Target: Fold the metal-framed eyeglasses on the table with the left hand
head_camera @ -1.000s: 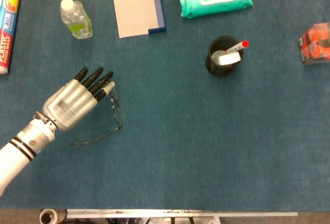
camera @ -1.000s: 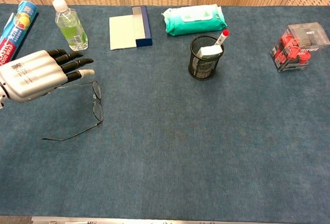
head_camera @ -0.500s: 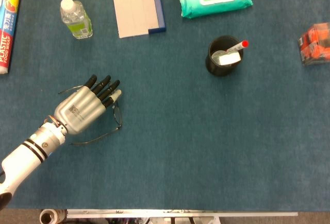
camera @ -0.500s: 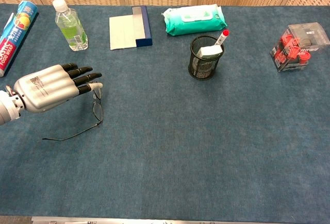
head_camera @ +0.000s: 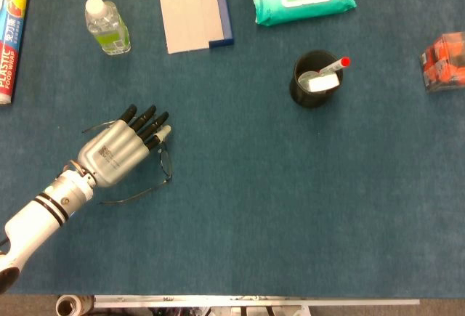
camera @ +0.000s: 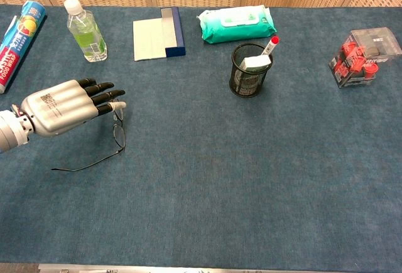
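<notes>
Eyeglasses [head_camera: 161, 167] lie unfolded on the blue table [head_camera: 290, 200], well below the water bottle [head_camera: 107, 27], one temple stretched toward the left edge. Left hand [head_camera: 120, 152] is down low over the frame's other side, fingers [camera: 100, 94] extended and close together, holding nothing. Right hand out of frame.

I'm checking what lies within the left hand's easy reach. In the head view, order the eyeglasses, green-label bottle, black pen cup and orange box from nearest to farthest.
From the left hand:
1. Eyeglasses, right beside it.
2. Bottle, behind it.
3. Pen cup, centre-right.
4. Orange box, far right edge.
</notes>
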Controlling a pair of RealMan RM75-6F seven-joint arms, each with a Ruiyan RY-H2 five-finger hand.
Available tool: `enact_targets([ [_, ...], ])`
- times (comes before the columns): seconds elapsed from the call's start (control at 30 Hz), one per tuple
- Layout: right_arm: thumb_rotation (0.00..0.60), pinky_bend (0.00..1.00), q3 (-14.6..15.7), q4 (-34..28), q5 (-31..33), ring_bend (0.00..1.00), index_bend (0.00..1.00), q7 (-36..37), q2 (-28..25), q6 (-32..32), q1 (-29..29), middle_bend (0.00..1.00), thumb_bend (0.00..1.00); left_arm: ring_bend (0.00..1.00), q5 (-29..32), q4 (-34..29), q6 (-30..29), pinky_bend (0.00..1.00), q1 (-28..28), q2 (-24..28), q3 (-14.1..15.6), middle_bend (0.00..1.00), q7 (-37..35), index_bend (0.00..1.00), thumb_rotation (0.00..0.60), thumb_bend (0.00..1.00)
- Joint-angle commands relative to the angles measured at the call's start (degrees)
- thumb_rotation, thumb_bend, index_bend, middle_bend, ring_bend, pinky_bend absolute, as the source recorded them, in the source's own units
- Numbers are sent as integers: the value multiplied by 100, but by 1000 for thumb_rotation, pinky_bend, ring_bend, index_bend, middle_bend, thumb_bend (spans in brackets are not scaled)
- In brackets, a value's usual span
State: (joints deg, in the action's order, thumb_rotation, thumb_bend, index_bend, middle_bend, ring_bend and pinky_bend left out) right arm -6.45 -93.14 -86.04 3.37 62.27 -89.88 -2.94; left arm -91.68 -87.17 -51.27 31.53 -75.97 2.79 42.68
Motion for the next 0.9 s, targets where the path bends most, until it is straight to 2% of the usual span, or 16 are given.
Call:
enact_targets([
  [0.03, 600, 357, -2, 1, 5, 358, 589, 0, 0, 2, 1, 515, 539, 0, 78, 29, 23, 166, 12, -5, 2, 0, 45, 57, 600, 840],
  [0.37, 600, 356, -8, -5, 12, 358, 590, -1, -5, 4, 4, 515, 539, 0, 387, 51, 70, 166, 31, 3, 17, 0, 500, 61, 600, 839],
  [0.9, 600, 357, -7, -11, 5, 358, 590, -4, -8, -3, 12, 516, 539, 0, 612, -14, -62, 166, 7, 83, 124, 0, 755, 171, 600, 839],
])
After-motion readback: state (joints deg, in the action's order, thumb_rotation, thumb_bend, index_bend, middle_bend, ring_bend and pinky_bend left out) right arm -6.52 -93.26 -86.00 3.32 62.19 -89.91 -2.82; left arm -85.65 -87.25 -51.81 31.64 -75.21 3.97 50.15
